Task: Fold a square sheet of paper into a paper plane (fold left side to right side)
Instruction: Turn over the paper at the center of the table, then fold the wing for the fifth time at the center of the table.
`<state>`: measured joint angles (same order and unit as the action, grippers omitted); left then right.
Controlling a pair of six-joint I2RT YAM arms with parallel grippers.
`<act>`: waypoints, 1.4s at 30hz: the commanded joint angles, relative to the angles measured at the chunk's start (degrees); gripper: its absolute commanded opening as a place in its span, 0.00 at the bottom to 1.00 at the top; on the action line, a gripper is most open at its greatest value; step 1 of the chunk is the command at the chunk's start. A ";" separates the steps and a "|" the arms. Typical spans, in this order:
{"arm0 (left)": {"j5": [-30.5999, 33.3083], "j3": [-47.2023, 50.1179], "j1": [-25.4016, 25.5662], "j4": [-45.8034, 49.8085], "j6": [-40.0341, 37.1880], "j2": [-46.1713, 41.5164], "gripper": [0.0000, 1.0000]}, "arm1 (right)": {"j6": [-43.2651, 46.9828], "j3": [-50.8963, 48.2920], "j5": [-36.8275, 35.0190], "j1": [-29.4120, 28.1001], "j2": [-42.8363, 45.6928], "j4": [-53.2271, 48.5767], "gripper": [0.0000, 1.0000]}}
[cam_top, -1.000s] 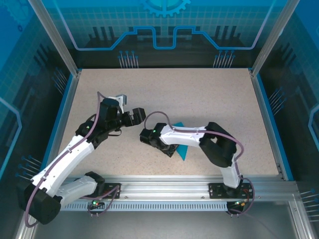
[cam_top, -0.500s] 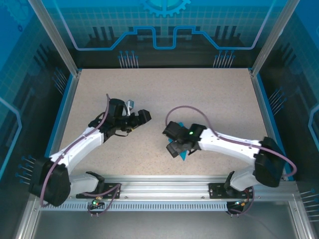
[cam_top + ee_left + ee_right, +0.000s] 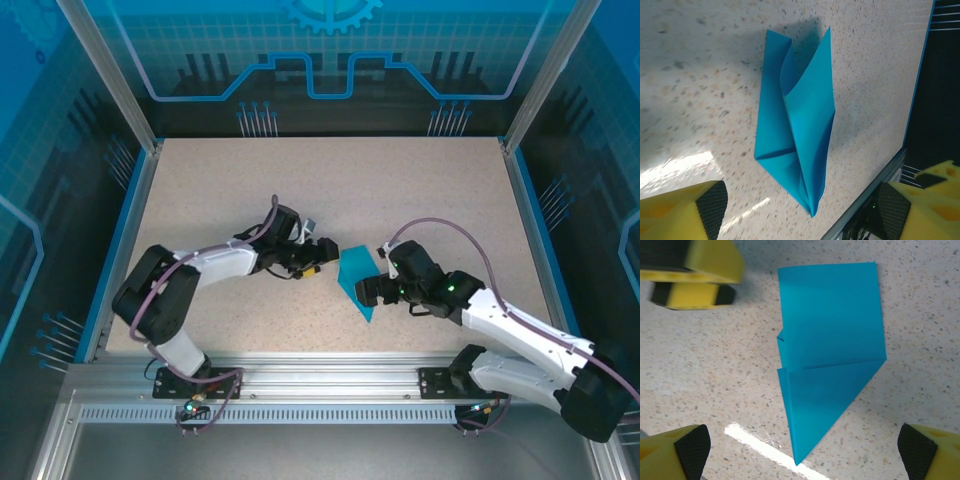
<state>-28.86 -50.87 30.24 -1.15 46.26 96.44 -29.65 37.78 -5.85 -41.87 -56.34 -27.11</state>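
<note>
Plain bright cyan-blue all over the paper plane [image 3: 805, 125], darker in the shaded folds. Beige with fine dark and brown speckles on the table [image 3: 400, 190], edged in blue. Yellow with black textured pads at the jaws of the left gripper [image 3: 322, 260] and right gripper [image 3: 368, 290]. White and black on the left arm [image 3: 215, 262] and right arm [image 3: 510, 320], dull purple on the cables [image 3: 440, 228]. Blue circuit-line pattern across the back wall [image 3: 320, 60].

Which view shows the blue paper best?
The right wrist view: the paper lies whole, large and flat-on, its cross crease plain. The left wrist view shows it slanted, one flap lifted. The top view shows it small.
</note>
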 commanded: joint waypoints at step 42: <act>-11.95 0.20 -0.74 -3.08 -20.93 -0.45 0.00 | 1.92 -10.51 42.14 27.91 -5.21 27.48 1.00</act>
<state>-37.21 -52.25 29.67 -1.63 28.25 98.54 -30.46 27.35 27.35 -15.33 -58.85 -7.35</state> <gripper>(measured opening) 0.057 0.996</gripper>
